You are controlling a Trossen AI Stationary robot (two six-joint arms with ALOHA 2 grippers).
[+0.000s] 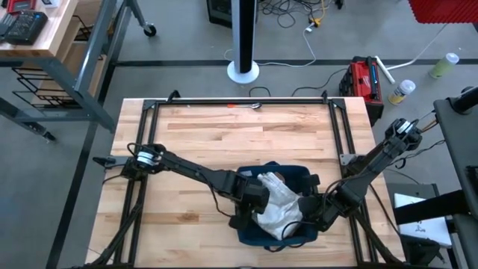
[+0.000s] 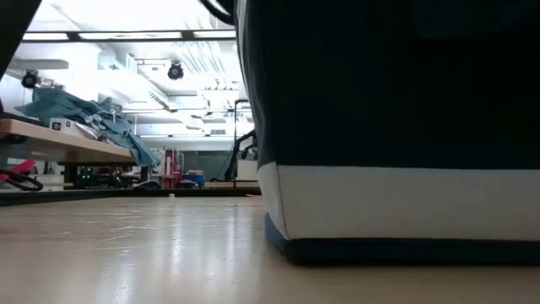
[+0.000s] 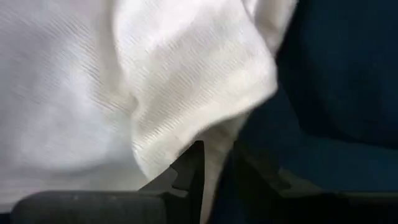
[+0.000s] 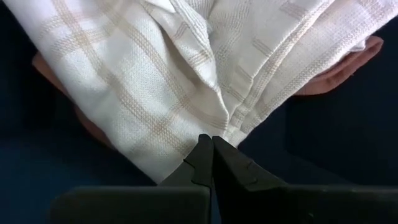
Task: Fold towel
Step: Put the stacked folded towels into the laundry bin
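A white towel with faint tan checks lies crumpled inside a dark blue fabric bin. The bin stands on the wooden table near its front edge, and its blue wall with a white band fills the right of the low view. My left gripper reaches into the bin from the left and is shut on the towel. My right gripper reaches in from the right, shut at the towel's gathered folds. Something salmon-coloured shows under the towel. My left gripper pinches a hanging fold of the towel between its two fingers, which slant down into the bin from the table's left. The rest of the cloth bulges slack above and beside the fingers. My right gripper pinches the towel at its fingertips, where several pleats run together. Its fingers slant down from the table's right. The cloth fans out from there and lies in the bin.
Black frame rails run along the table's far, left and right sides. A small metal tool lies at the far rail. Bare wood stretches between the bin and the far edge.
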